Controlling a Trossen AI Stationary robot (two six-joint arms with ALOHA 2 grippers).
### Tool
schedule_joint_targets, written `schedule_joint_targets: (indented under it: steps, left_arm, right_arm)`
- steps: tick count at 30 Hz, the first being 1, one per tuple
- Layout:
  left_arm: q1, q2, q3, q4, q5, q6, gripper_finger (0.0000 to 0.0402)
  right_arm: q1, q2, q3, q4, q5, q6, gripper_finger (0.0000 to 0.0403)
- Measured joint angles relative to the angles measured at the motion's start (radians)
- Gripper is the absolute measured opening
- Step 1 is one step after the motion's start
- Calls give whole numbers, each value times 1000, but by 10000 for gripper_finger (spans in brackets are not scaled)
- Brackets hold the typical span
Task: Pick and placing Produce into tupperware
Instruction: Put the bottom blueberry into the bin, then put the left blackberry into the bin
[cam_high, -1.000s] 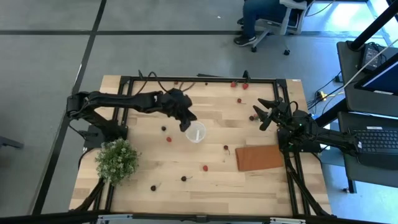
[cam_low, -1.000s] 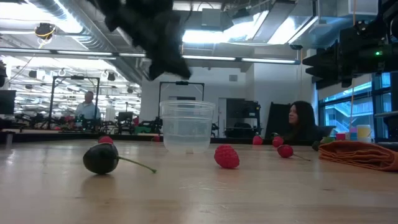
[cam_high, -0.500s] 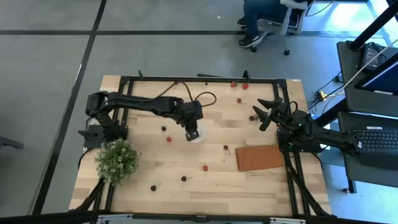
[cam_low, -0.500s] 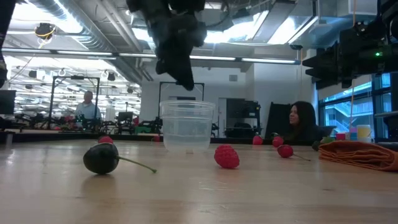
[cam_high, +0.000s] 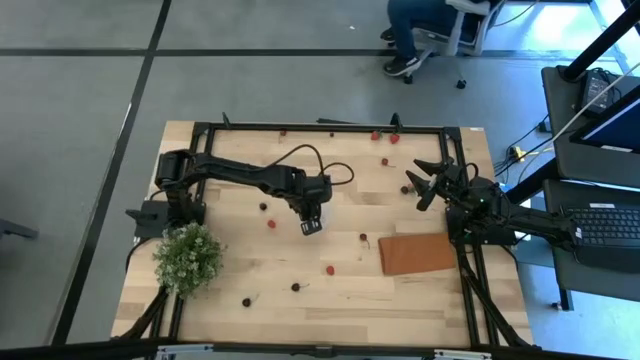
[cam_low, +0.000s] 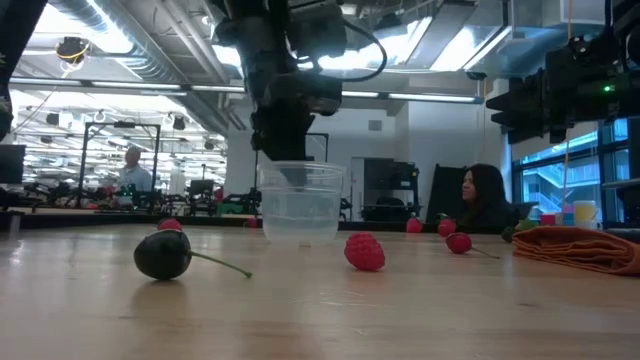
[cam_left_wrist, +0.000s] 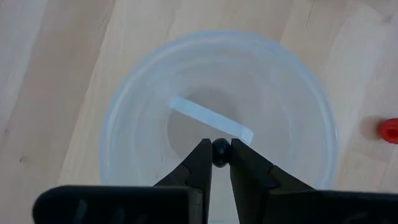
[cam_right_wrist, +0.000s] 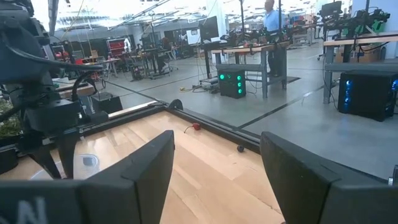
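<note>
The left gripper (cam_left_wrist: 220, 163) pinches one small dark round berry (cam_left_wrist: 221, 151) just above the single translucent-white round plastic cup (cam_left_wrist: 298, 106), directly beneath it. The right gripper (cam_high: 428, 181), fingers spread and empty, waits well apart from that cup.

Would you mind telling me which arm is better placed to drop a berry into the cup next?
Left. The left gripper hangs directly over the cup, pinching a dark berry. The right gripper waits open near the table's edge.
</note>
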Motion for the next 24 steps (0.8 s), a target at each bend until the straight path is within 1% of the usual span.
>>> schedule_joint_targets:
  steps: [13, 21, 24]
  left_arm:
    - [1, -6, 0, 9, 1, 5, 78]
    - [5, -8, 0, 6, -4, 7, 134]
    - [7, -38, 0, -17, -5, 7, 148]
  right_arm:
    - [0, 0, 0, -1, 0, 0, 240]
    - [0, 0, 0, -2, 0, -1, 240]
    - [0, 0, 0, -3, 0, -2, 240]
